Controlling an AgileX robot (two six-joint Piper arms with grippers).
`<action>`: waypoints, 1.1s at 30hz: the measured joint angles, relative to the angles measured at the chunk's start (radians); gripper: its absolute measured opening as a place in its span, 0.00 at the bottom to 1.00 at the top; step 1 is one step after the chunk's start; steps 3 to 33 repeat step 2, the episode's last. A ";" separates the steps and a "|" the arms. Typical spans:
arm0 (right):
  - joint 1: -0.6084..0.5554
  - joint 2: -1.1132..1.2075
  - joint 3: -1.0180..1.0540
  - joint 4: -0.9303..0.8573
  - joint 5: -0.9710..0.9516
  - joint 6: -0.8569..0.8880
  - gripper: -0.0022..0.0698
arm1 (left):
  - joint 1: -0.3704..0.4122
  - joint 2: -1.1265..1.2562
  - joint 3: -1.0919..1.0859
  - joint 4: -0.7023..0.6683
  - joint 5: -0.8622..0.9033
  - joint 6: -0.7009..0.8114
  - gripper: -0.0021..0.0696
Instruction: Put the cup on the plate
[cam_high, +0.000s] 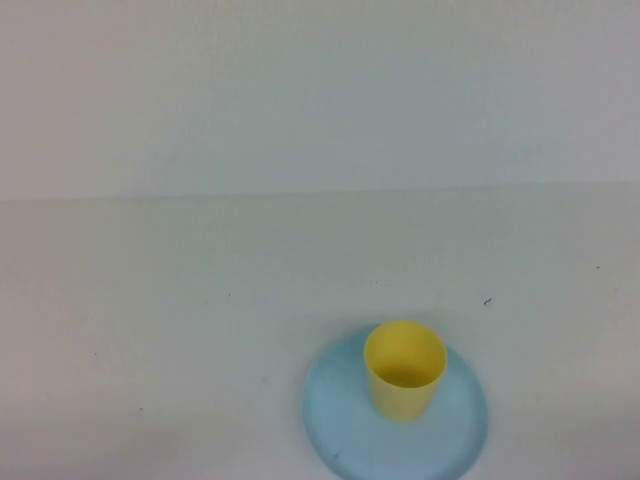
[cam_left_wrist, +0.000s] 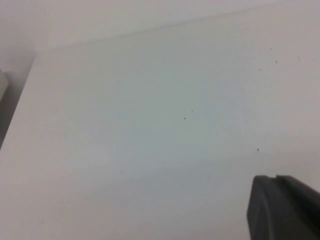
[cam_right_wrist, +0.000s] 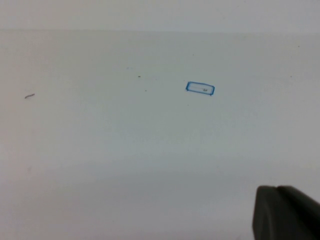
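While the yellow cup (cam_high: 404, 369) stands upright on the light-blue plate (cam_high: 340, 420) (near the bench (cam_high: 200, 300) front edge), left tool (cam_left_wrist: 284, 207) and right tool (cam_right_wrist: 286, 212) hover over bare bench; both tools' fingers are shut on nothing.

A: Any readable text or labels?
B: None. Only a small blue-outlined rectangular mark (cam_right_wrist: 200, 88) on the white table surface (cam_right_wrist: 125, 150), seen from the right wrist. What's inside it can't be read.
A: Numbers, brands?
B: None.

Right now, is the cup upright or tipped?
Upright: the cup stands on the plate, mouth up. Neither gripper appears in the high view.
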 joint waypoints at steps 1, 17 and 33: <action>0.000 0.000 0.000 0.000 0.000 0.000 0.05 | 0.000 0.000 0.000 0.000 0.000 0.000 0.03; 0.000 0.000 0.000 0.000 0.000 0.000 0.05 | 0.000 0.000 0.000 0.000 0.000 0.000 0.03; 0.000 0.000 0.000 0.000 0.000 0.000 0.05 | 0.000 0.000 0.000 0.000 0.000 0.000 0.03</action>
